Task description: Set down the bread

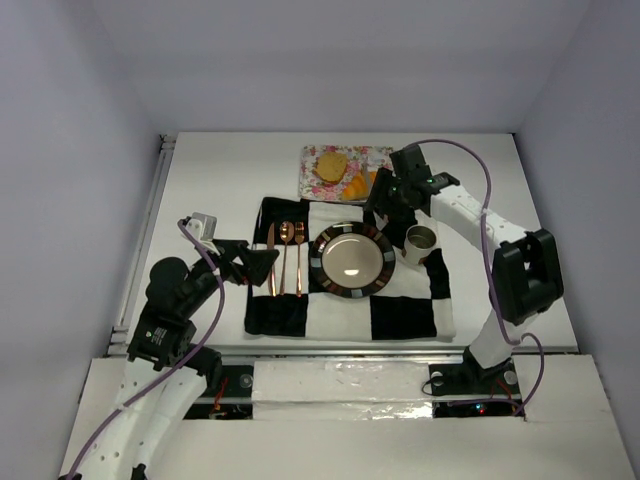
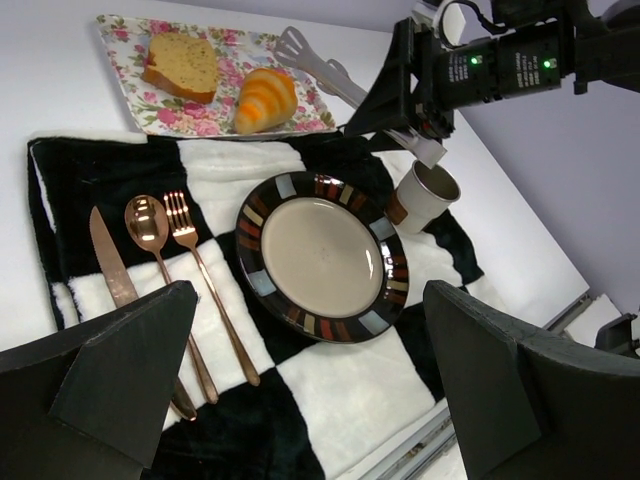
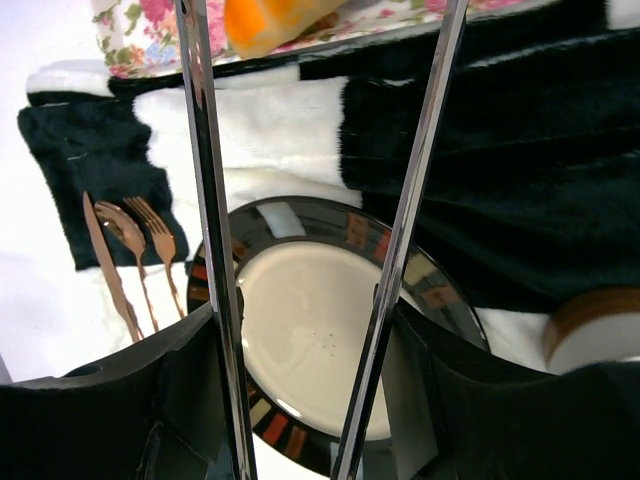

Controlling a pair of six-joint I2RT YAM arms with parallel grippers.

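The bread lies on a floral tray [image 1: 312, 178] at the back: a tan slice [image 1: 331, 165] and a golden-orange croissant [image 1: 355, 186]. Both also show in the left wrist view, the slice [image 2: 182, 65] and the croissant [image 2: 265, 98]. My right gripper [image 1: 385, 197] is shut on metal tongs [image 3: 205, 200]. The tongs' arms are spread and hold nothing, and their tips [image 2: 295, 45] hover just right of the croissant [image 3: 270, 18]. My left gripper [image 1: 255, 262] is open and empty over the mat's left side. A striped-rim plate [image 1: 322, 262] sits bare on the mat.
A black-and-white checked mat [image 1: 400, 315] carries a copper knife, spoon and fork [image 1: 285, 255] left of the plate. A paper cup [image 1: 420, 243] stands right of the plate, under the right arm. White walls close in the table.
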